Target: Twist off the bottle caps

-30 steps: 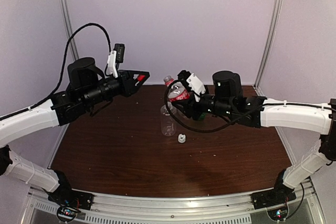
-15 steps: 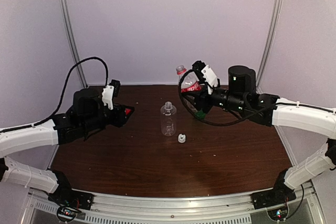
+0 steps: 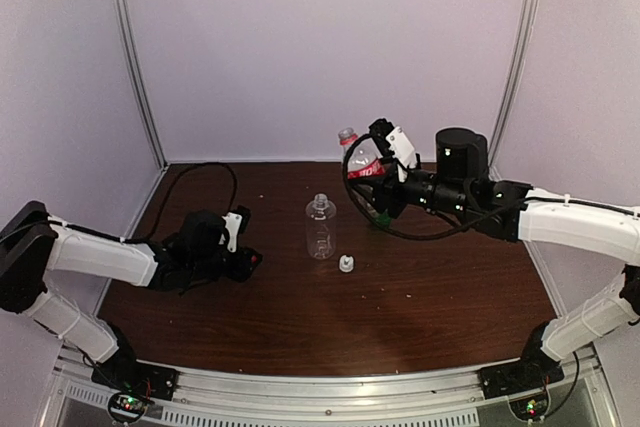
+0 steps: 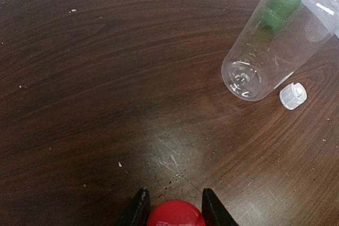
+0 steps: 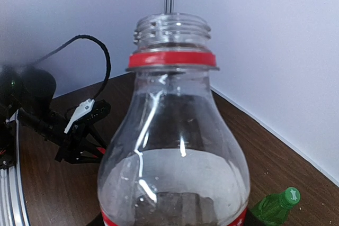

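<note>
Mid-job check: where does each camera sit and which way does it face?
Top external: above and behind, looking down at the table; left arm and right arm show.
Left wrist: low, looking down across the table; left tool pinching the red cap shows.
Right wrist: raised, facing the left arm and wall; the held red-label bottle hides the right tool.
Shared: both wrist views catch the green bottle.

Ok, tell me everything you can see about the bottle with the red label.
The red-labelled bottle is clear plastic with a rounded shoulder and a red label round its body. Its cap is off: the threaded neck stands open, with a red ring just below the threads. The right gripper holds it by the body, in the air above the back of the table, its mouth tilted up and to the left in the top view. Nothing else touches it.
</note>
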Available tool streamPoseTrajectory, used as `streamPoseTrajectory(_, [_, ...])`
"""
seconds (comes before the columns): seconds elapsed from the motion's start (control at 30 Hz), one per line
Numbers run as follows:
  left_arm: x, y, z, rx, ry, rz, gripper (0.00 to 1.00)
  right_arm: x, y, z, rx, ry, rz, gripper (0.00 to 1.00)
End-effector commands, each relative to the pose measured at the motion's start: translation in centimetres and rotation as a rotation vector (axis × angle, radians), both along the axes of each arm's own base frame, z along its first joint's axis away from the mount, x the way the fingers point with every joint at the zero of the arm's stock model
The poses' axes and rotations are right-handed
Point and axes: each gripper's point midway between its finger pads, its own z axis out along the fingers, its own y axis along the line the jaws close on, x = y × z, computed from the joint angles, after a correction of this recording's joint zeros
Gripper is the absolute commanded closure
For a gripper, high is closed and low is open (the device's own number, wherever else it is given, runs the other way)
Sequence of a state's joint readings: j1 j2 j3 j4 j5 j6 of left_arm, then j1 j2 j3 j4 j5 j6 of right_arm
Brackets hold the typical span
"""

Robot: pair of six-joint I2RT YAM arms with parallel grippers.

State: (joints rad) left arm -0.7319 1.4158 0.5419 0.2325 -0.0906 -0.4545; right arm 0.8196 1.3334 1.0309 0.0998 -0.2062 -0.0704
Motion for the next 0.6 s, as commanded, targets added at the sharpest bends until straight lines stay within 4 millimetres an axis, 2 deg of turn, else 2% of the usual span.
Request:
streamPoseTrajectory(0.0, [1.4, -1.0, -0.1, -0.032, -0.044, -0.009, 0.64, -0.3, -0.3, 0.3, 0.03, 0.004, 0.006, 0.51])
streamPoseTrajectory(0.37, [1.8, -1.0, -3.3, 0.033, 0.005, -0.003, 0.62, -0.2, -0.5, -0.6, 0.019, 0.018, 0.002, 0.51])
streamPoseTrajectory(0.47, [1.6, -1.1, -2.9, 0.017, -0.002, -0.007, 0.61, -0.3, -0.5, -0.9, 0.016, 0.023, 0.004, 0.51])
streamPoseTrajectory(0.57, [1.5, -1.2, -1.6, -0.007, -0.026, -0.016, 0.58, -0.4, -0.5, -1.1, 0.016, 0.027, 0.006, 0.5])
